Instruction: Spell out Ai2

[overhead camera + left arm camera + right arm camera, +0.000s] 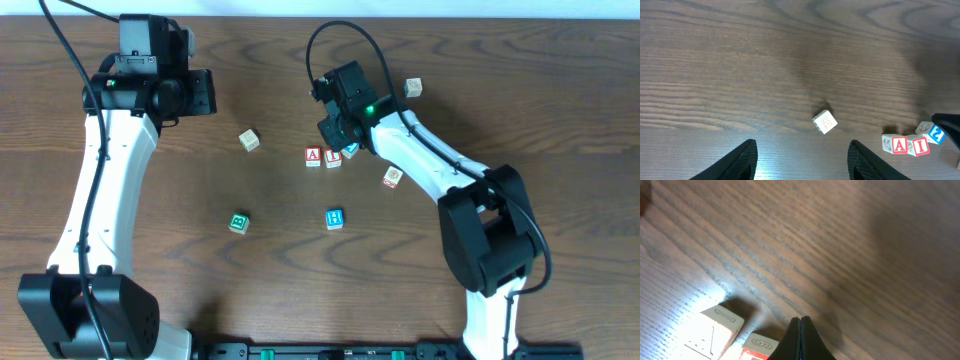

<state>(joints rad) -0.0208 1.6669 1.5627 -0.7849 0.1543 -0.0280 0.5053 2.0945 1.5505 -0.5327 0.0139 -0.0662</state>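
Observation:
The red A cube (313, 156) and the red I cube (332, 157) stand side by side mid-table. The blue-framed 2 cube (351, 150) sits just right of the I, turned askew and set a little farther back. In the left wrist view the row reads A (899, 145), I (921, 146), 2 (937, 134). My right gripper (340, 137) is shut and empty, its tip right beside the 2 cube. The right wrist view shows the shut gripper (800, 341) next to two pale cube sides (715, 330). My left gripper (207, 92) hangs open far to the left, seen wide apart (802, 161) over bare wood.
A plain wooden cube (248, 139) (824, 122) lies left of the row. A green-framed cube (238, 222) and a blue H cube (335, 219) sit nearer the front. Two more cubes lie at the right (392, 177) and back right (413, 88).

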